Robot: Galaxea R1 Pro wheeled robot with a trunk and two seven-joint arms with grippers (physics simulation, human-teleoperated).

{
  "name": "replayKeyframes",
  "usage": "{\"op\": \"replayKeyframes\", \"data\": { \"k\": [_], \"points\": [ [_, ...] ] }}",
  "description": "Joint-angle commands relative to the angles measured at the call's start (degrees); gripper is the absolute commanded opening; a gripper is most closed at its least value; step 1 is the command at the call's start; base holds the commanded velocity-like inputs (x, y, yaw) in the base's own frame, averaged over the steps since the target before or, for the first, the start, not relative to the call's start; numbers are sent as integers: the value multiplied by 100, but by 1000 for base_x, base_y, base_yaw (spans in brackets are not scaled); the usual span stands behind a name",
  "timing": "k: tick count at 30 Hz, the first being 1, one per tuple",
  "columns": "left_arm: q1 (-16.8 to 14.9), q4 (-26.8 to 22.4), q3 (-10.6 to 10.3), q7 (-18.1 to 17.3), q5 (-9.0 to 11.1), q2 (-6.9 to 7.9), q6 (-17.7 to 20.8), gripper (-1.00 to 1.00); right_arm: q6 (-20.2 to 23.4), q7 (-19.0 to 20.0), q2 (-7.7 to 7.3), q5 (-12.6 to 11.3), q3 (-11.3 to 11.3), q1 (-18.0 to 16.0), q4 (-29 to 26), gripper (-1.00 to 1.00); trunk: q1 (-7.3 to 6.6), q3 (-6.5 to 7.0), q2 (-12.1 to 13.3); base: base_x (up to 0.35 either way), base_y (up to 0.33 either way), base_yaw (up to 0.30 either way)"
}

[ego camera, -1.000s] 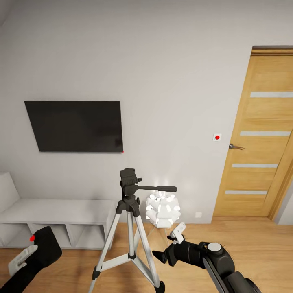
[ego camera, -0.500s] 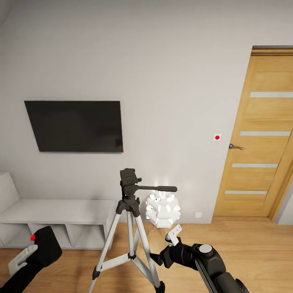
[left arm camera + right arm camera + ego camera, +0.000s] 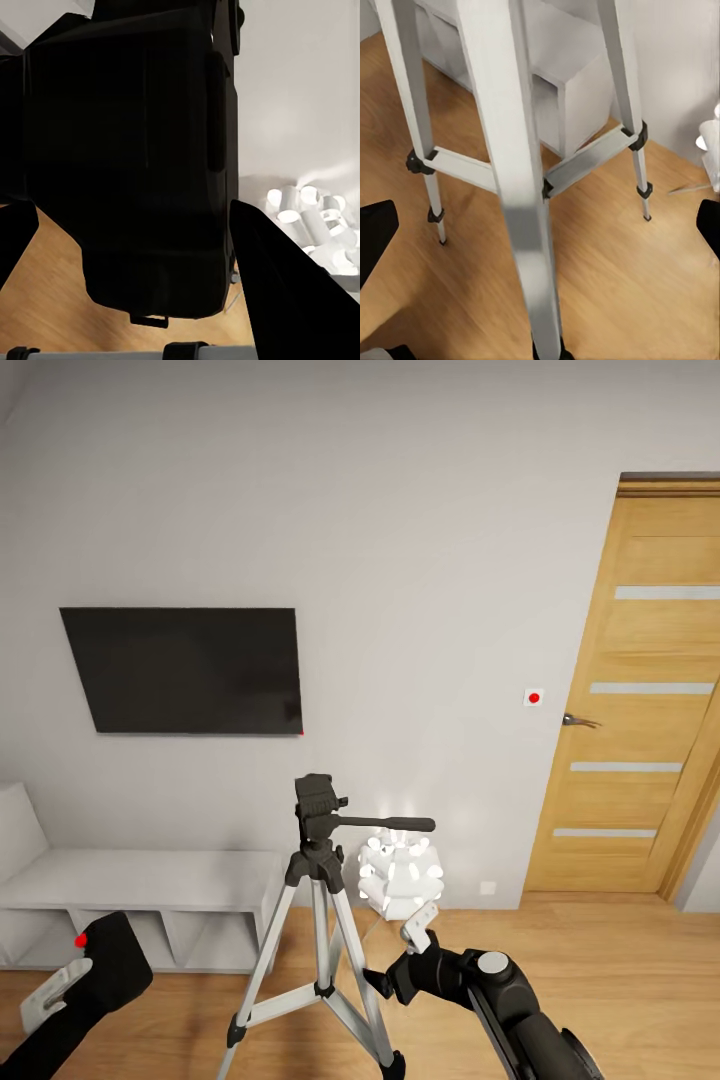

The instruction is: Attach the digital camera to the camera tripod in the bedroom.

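The camera tripod stands on the wood floor in the middle of the head view, silver legs spread, its black head bare and the pan handle pointing right. At the lower left my left gripper is shut on the digital camera, black with a red dot, held below and left of the tripod head. The left wrist view has the camera close up between dark fingers. My right gripper is open beside the tripod's right leg. In the right wrist view a silver leg stands between its spread fingertips.
A black TV hangs on the white wall above a low white shelf bench. A glowing white lamp sits on the floor just behind the tripod. A wooden door is at the right, with a red-dot switch beside it.
My right gripper has moved left and slightly up, closer to the tripod's right leg. The left gripper, the camera and the tripod have stayed where they were.
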Motion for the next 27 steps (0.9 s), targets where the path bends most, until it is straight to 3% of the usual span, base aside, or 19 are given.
{"op": "replayKeyframes", "data": {
  "k": [1,4,10,11,23,27],
  "points": [
    [2,-8,11,-30,40,4,42,-100,-85,38,3,106,4,-47,90,100,2,-1,-3,0,0,0],
    [-1,-16,9,-159,42,42,42,-100,-440,41,63,241,15,-220,543,100,2,-1,-3,0,0,0],
    [-1,-19,11,-425,27,68,42,-100,-617,42,246,299,17,-291,769,100,2,-1,-3,0,0,0],
    [-3,-20,10,-501,32,127,42,-100,-659,42,301,313,21,-312,900,100,2,-1,-3,0,0,0],
    [-5,-24,4,-570,38,221,42,-100,-685,40,527,328,17,-377,1226,100,2,-1,-3,0,0,0],
    [-18,-29,2,-757,31,245,42,-100,-691,32,566,326,15,-472,1363,100,2,-1,-3,0,0,0]
  ]
}}
